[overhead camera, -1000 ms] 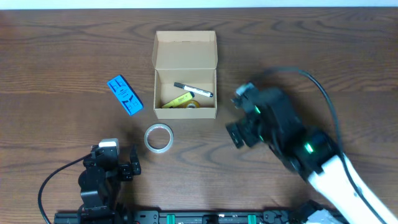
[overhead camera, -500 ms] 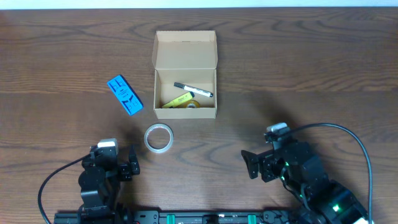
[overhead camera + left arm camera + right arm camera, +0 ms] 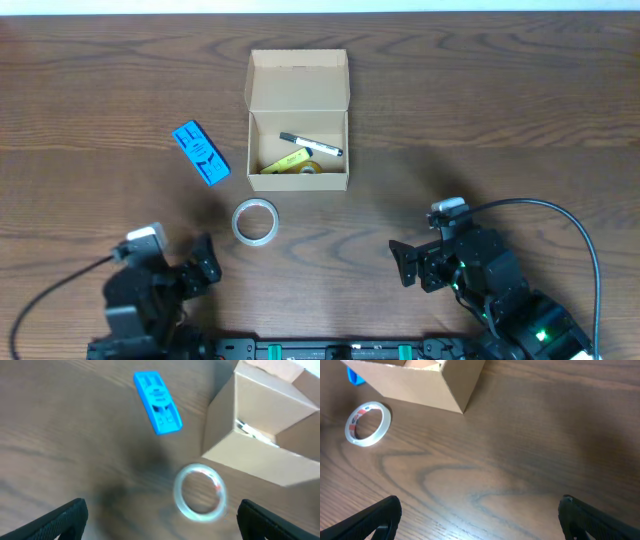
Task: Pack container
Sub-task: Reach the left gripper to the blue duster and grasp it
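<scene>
**Claws.** The left claw (image 3: 203, 266) is spread wide and holds nothing. It is raised well above the near left edge of the surface (image 3: 500, 100), and its wrist view shows both fingertips far apart at the frame's bottom corners. The right claw (image 3: 403, 266) is also spread wide and holds nothing. It sits at the near right, pointing left.

**Container.** The container (image 3: 298, 88) is a small tan cardboard box with plain sides. It stands upright at the centre of the surface on the far side, well apart from both claws. Its hinged flap lid is open and folded back away from the arms. Inside lie a black marker (image 3: 311, 145), set at a slant, and a yellow item (image 3: 286, 161) against the front wall. A small pale object beside the yellow item is too indistinct to identify.

**Change from earlier frames.**
- One second ago the right arm was extended close to the container's right side. It has since drawn back to the near edge.
- The left arm has shifted left and turned slightly.
- The container, its contents and the loose items have not moved.

**Surroundings.**
- A blue packet (image 3: 201, 153) lies flat to the left of the container, apart from it.
- A clear tape roll (image 3: 255, 221) lies flat between the left claw and the container's front wall.
</scene>
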You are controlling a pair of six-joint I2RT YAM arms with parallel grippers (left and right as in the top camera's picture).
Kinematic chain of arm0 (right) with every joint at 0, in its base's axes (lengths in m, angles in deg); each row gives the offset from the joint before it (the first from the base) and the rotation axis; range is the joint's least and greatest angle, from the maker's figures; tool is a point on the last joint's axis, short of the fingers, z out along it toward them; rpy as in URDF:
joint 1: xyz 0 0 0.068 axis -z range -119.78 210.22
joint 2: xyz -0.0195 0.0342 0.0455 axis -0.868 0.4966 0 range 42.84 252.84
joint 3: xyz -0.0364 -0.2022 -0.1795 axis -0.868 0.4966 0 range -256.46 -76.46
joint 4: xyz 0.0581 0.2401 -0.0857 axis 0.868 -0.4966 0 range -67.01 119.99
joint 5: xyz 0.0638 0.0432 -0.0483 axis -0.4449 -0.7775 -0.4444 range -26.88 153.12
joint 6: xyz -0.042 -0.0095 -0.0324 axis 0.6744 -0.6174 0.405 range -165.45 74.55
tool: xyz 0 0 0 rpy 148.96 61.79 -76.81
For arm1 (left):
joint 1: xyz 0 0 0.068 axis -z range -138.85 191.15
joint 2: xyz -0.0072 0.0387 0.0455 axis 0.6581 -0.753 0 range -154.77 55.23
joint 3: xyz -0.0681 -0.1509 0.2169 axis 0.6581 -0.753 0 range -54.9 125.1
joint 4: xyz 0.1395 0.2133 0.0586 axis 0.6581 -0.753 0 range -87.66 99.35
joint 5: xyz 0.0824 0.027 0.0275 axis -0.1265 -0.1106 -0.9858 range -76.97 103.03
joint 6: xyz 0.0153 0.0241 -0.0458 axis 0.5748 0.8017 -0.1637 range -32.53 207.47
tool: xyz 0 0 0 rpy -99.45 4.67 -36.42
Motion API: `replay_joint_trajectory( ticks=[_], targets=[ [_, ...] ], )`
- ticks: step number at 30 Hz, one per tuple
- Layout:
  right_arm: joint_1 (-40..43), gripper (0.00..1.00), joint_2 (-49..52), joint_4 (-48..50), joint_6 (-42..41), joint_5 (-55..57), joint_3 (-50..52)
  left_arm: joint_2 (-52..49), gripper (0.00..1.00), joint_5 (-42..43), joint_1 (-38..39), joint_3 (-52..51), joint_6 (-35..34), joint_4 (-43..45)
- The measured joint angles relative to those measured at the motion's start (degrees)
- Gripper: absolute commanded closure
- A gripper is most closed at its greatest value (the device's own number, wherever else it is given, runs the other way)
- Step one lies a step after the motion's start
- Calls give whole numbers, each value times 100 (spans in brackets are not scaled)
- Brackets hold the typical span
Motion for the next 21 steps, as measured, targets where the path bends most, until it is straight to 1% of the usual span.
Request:
replay_joint_trajectory(
  ticks=[5,8,10,13,18,21],
  targets=[
    [0,1,0,-2,-2,4,7,-1797,5,129,0,1613,-223,-614],
    [0,1,-2,-2,-2,4,7,-2846,5,245,0,2583,-269,-651],
    [0,1,0,0,-2,7,4,-3348,5,262,0,2975,-275,-581],
    [0,1,0,2,-2,9,4,-3950,4,317,0,3150,-354,-398],
    [0,1,0,0,-2,11,4,-4756,4,367,0,3152,-866,151],
    [0,1,0,-2,-2,13,4,-5178,4,382,0,3154,-1141,332]
  ],
)
